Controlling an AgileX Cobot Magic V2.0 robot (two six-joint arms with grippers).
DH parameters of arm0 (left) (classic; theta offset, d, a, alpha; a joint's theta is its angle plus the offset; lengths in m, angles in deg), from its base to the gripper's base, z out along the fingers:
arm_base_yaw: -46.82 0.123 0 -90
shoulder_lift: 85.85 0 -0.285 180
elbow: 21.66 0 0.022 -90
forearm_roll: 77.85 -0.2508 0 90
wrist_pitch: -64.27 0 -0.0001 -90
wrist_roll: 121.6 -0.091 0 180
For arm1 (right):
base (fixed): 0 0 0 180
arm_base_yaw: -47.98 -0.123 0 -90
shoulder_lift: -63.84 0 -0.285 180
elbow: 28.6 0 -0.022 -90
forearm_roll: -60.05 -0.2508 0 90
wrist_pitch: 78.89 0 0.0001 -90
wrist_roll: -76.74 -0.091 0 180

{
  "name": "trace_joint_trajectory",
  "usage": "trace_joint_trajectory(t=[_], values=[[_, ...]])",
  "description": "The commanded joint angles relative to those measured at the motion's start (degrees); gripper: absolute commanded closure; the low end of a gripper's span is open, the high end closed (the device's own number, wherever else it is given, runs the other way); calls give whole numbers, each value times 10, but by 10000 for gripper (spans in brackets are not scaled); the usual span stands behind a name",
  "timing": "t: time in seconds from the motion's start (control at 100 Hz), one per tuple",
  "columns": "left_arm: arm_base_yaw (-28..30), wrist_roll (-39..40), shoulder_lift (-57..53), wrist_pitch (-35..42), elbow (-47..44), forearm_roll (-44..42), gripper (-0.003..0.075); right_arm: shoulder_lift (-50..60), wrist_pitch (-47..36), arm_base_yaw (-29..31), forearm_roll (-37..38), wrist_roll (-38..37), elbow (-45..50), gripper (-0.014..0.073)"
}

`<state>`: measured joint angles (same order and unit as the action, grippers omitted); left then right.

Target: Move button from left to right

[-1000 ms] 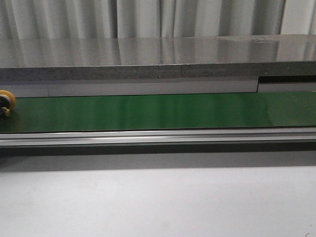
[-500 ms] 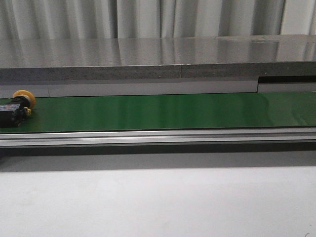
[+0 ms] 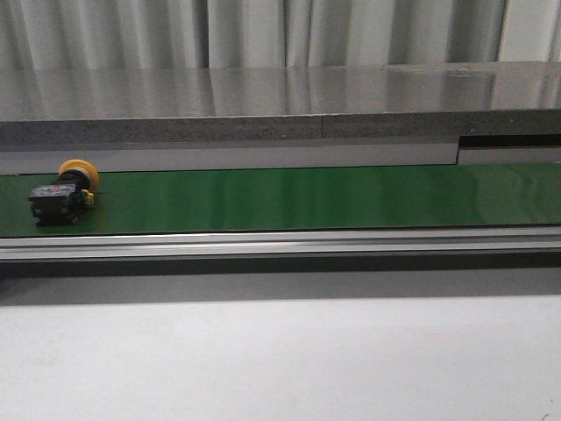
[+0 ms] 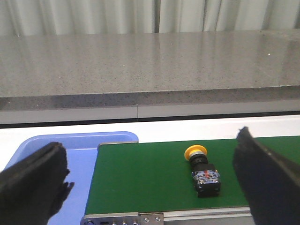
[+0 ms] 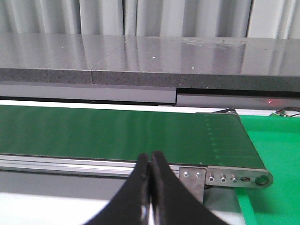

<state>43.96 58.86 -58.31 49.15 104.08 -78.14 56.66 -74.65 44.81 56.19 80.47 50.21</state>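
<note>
The button lies on its side on the green conveyor belt near its left end, yellow cap toward the back, black body toward the front. It also shows in the left wrist view, between the spread fingers and farther out than them. My left gripper is open and empty, its fingers wide apart, short of the belt's near rail. My right gripper is shut and empty, near the belt's right end. Neither gripper shows in the front view.
A blue tray sits at the belt's left end. A green tray sits at the belt's right end. A metal rail runs along the belt's front. A grey stone ledge stands behind the belt.
The button has travelled to the right along the belt, from the frame's left edge to fully in view. The grippers are out of the earlier view.
</note>
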Motion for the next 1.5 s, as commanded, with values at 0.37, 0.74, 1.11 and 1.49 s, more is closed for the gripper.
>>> trace_joint_trajectory(t=[0.37, 0.74, 1.11, 1.49], values=[[-5, 1, -29, 58, -11, 0, 44, 9, -49, -1, 3, 1, -9, 662], [-5, 1, -29, 58, -11, 0, 569, 9, -49, -1, 3, 1, -9, 662], [-5, 1, -29, 58, -11, -1, 740, 9, -49, -1, 3, 1, -9, 662], [-5, 1, -29, 58, -11, -1, 740, 9, -49, -1, 3, 1, -9, 662]])
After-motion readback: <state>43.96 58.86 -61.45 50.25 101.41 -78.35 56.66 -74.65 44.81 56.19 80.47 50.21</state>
